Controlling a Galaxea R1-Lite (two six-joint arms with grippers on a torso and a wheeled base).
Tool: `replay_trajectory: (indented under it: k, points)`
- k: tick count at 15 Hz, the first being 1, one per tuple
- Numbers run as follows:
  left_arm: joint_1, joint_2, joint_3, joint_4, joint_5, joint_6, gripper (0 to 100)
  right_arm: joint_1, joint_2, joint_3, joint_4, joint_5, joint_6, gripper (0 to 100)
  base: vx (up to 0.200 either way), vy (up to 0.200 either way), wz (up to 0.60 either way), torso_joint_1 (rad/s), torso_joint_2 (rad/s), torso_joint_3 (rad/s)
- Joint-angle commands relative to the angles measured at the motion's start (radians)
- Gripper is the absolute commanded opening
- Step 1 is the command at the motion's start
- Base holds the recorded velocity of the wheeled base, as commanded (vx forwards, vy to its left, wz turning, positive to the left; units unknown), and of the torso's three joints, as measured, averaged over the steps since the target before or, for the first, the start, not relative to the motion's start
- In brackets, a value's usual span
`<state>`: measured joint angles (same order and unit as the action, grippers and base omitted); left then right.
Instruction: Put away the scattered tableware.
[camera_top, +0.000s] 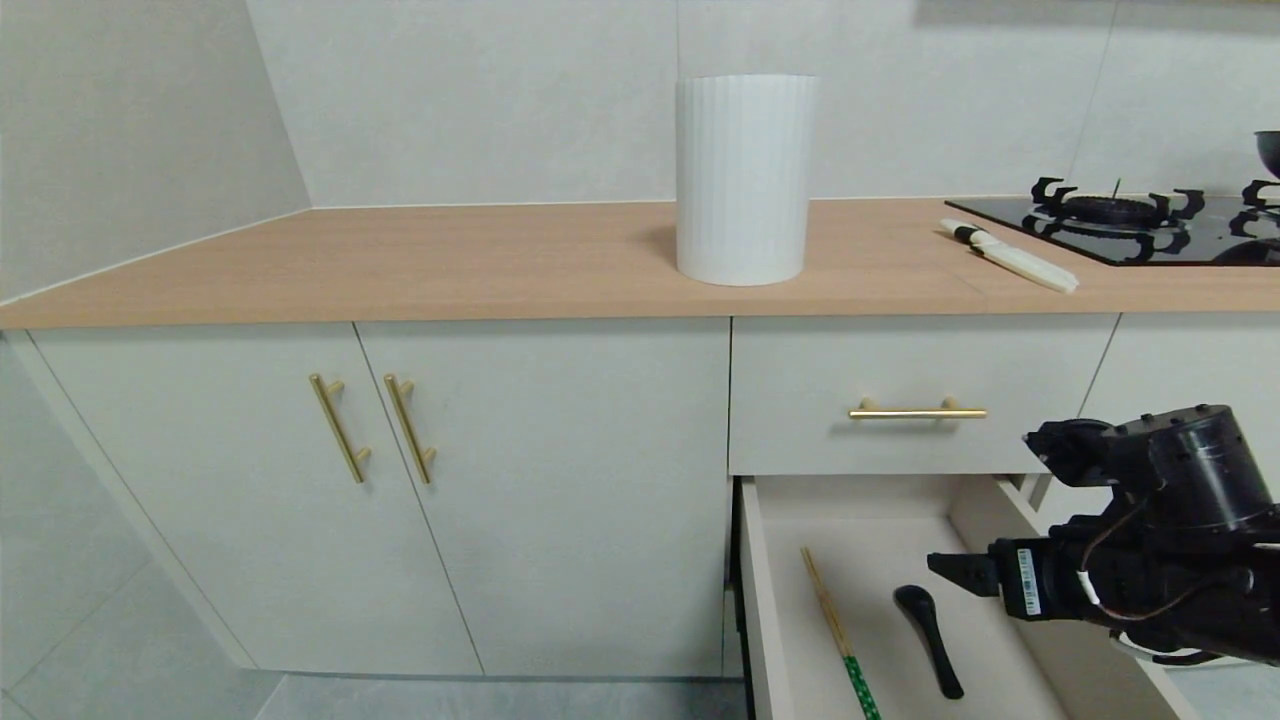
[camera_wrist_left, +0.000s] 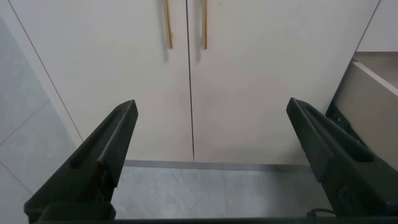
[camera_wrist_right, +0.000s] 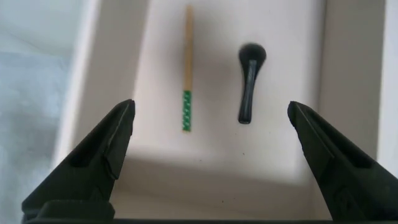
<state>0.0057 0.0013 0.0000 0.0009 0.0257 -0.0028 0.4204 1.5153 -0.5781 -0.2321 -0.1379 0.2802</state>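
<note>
You'll find the chopsticks (camera_top: 835, 640) lying lengthwise on the floor of the open lower drawer (camera_top: 755, 600), with the green-patterned end toward the near side. The black spoon (camera_top: 930, 625) lies just to their right, apart from them, with its bowl at the far end. A white knife-like utensil (camera_top: 1010, 255) lies up on the wooden countertop (camera_top: 450, 260), just left of the gas hob (camera_top: 1130, 225) and well apart from the drawer.

Your right gripper (camera_wrist_right: 210, 112) hangs above the drawer toward its right side. Its jaws are spread wide and hold nothing. In its wrist view, the chopsticks and the spoon lie below, between the two fingers (camera_wrist_right: 106, 149).

Your left gripper (camera_wrist_left: 211, 106) is low and faces the double cabinet doors (camera_wrist_left: 249, 81) on the left. Its jaws are also wide apart and empty.

A tall white ribbed canister (camera_top: 742, 180) stands upright on the countertop near the front edge. The upper drawer, with its brass handle (camera_top: 917, 411), sits closed just above the open one.
</note>
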Motion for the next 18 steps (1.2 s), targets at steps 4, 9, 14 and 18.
replay_trajectory:
  k: [4,9,14,18]
  points:
    - [0.000,0.000,0.000,0.001,0.000,0.000,100,0.021,-0.076,0.012,0.017,0.001,-0.033,100,-0.200,0.000,0.00,0.000,0.00,-0.004]
    - [0.000,0.000,0.000,-0.001,0.000,0.000,100,0.055,-0.101,0.075,0.017,0.018,-0.073,100,-0.080,0.000,0.00,0.000,0.00,0.003]
    - [0.000,0.000,0.000,-0.001,0.000,0.000,100,0.069,-0.170,0.181,0.060,0.135,-0.263,100,0.000,0.000,0.00,0.000,0.00,0.000]
    - [0.000,0.000,0.000,-0.001,0.002,0.000,100,0.069,-0.219,0.178,0.254,0.293,-0.394,100,0.000,0.000,0.00,0.000,0.00,0.000]
